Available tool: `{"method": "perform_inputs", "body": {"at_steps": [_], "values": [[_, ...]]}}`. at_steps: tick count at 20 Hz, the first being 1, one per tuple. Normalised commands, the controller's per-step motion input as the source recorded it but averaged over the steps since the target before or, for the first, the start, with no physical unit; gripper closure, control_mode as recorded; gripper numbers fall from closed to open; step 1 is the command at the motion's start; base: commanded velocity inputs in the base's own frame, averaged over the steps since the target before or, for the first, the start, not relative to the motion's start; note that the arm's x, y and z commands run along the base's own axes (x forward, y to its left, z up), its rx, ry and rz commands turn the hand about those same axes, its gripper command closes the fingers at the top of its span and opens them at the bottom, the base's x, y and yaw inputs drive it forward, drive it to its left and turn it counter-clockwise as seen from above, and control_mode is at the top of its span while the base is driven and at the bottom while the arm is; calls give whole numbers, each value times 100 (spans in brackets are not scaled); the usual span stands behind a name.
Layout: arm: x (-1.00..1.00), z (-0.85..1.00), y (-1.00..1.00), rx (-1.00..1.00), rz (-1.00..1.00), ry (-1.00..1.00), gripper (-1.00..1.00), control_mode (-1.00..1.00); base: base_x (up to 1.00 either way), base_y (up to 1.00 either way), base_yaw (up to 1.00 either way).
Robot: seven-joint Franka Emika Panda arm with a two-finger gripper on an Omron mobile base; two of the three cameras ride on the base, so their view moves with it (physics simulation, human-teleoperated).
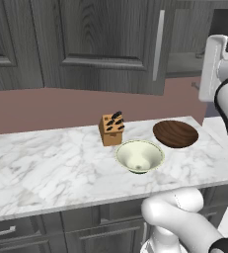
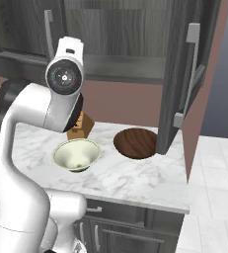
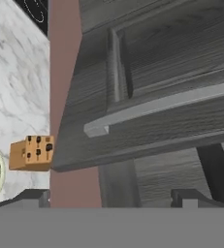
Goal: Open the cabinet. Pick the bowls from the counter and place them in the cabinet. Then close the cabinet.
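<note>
Claw (image 3: 111, 196) open (holding nothing) by cabinet (image 3: 171, 63) door handle (image 3: 162, 107)

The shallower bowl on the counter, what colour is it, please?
Dark brown wood grain; the bowl shows best in the left base view.

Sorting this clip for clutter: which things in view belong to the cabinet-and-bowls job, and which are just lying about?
Part of the job:
- cabinet, right door swung open in the right base view
- cream bowl, on the counter
- dark wooden bowl, on the counter
- gripper, jaws open, facing a door handle

Just lying about:
- knife block
- lower drawers
</note>
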Motion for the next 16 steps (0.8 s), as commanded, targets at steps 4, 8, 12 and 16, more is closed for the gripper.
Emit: {"method": "perform_inputs", "body": {"at_steps": [4,8,12,16], "values": [[39,0,0,0,20,0,-100,-100,0,0,0],[53,0,0,0,19,0,-100,-100,0,0,0],[64,-4,4,0,10,0,-100,-100,0,0,0],[57,-3,27,0,0,1,-100,-100,0,0,0]]}}
